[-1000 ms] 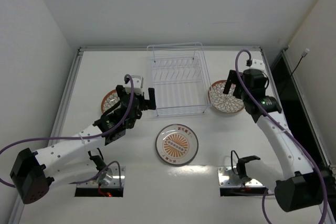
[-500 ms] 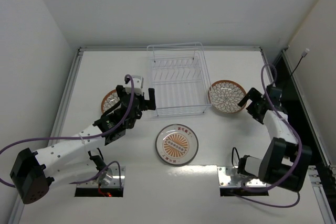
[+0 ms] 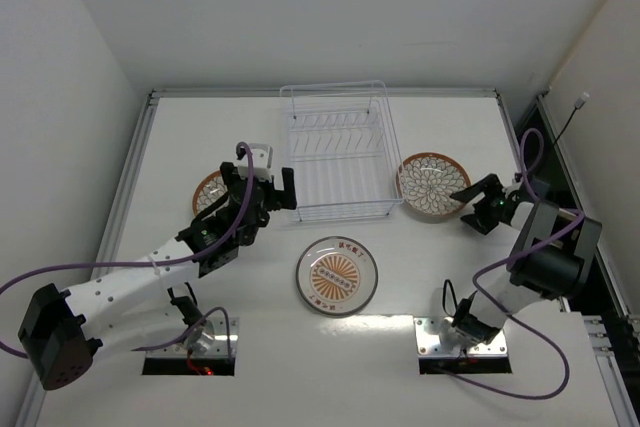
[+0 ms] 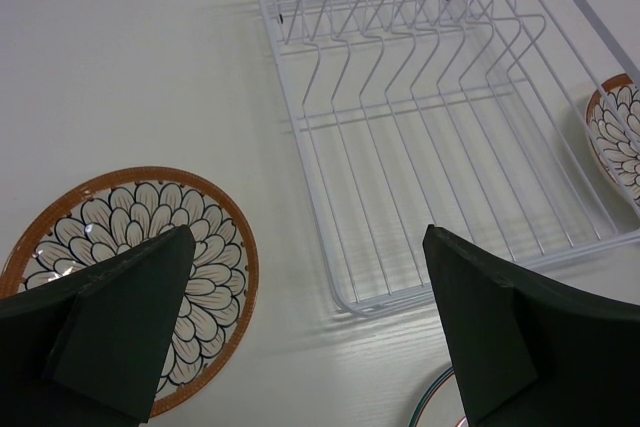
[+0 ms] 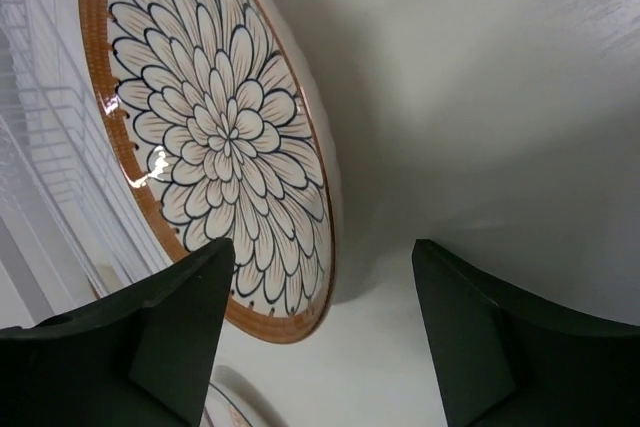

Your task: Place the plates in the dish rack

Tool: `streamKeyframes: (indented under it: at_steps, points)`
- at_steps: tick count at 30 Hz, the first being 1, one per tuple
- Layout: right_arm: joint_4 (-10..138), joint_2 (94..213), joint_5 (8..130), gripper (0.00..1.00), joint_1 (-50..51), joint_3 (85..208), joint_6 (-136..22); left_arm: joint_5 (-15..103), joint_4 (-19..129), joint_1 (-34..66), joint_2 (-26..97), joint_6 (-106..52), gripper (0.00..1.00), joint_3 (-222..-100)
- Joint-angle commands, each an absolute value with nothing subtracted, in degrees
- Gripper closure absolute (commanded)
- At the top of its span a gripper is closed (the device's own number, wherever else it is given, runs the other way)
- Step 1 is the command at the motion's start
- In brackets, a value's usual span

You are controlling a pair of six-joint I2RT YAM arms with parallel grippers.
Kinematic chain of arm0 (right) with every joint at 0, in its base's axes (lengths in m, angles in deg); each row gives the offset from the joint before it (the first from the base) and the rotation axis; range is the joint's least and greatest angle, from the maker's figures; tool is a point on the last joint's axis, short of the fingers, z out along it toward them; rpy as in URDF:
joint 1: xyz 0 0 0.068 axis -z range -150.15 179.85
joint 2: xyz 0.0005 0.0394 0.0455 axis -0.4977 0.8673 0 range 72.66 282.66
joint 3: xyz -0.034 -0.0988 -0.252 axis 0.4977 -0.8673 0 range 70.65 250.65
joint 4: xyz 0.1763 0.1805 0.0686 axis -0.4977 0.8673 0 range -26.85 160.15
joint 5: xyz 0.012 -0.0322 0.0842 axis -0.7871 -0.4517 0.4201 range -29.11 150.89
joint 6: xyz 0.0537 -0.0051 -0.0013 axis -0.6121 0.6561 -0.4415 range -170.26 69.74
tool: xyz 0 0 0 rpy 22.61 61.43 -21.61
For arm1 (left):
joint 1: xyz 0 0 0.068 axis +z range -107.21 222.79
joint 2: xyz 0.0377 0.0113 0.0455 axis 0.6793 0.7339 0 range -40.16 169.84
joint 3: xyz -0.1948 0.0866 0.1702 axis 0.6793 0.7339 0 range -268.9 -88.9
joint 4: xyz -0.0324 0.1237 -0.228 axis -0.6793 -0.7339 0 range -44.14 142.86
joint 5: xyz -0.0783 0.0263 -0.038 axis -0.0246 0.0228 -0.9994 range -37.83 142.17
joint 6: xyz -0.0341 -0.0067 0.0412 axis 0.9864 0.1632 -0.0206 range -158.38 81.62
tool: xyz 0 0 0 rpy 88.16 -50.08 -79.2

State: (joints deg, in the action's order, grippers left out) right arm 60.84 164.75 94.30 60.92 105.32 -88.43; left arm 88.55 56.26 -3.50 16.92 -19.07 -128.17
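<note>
The left tool [image 4: 308, 239] is held released between the left petal plate [image 4: 215, 247] and the dish rack [image 3: 338, 152], the right tool [image 5: 322, 257] released near the right petal plate [image 5: 215, 137].

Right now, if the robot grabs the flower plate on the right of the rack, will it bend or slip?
It would probably stay stiff: the petal-patterned plate looks like hard glazed ceramic. Its shiny glaze shows glare, so it may slip in the right end effector. If dropped, it would likely chip.
</note>
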Motion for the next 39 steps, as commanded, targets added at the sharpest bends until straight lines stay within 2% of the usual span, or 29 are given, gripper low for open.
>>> streamKeyframes:
  at_steps: [1,6,7,9,10,12,16,21,29,35,39]
  points:
    - [56.0,166.6,96.8,0.32,60.3,106.5,-91.5,88.6,57.8,-3.0,16.2,-19.2,0.0,-130.5]
    - [57.1,170.3,96.8,0.59,59.7,109.8,-92.0,88.0,57.8,-3.0,16.2,-19.2,0.0,-130.5]
    - [57.7,171.0,96.8,0.69,59.7,109.8,-92.0,88.0,57.8,-3.0,16.2,-19.2,0.0,-130.5]
    - [58.5,171.0,96.3,0.79,59.7,110.5,-92.0,88.0,57.8,-3.0,16.2,-19.2,0.0,-130.5]
    - [59.1,171.0,96.3,0.9,59.7,110.5,-92.0,88.0,57.8,-3.0,16.2,-19.2,0.0,-130.5]
    - [61.1,169.9,95.2,1.0,59.7,110.5,-90.9,88.0,57.8,-3.0,16.2,-19.2,0.0,-130.5]
    - [66.5,161.5,88.2,1.0,60.9,110.5,-89.5,88.6,57.8,-3.0,16.2,-19.2,0.0,-130.5]
    - [76.6,139.7,71.9,1.0,59.8,113.1,-89.0,88.6,57.8,-3.0,16.2,-19.2,0.0,-131.0]
    - [77.6,124.9,66.9,1.0,56.7,114.0,-94.3,88.6,57.8,-3.0,16.2,-19.2,0.0,-131.0]
    - [79.4,124.5,55.7,1.0,48.6,123.5,-94.8,91.0,55.8,-3.0,16.2,-19.2,0.0,-132.2]
    - [81.2,132.9,45.9,1.0,34.9,135.5,-92.6,93.3,55.3,-3.0,15.0,-19.8,0.0,-132.2]
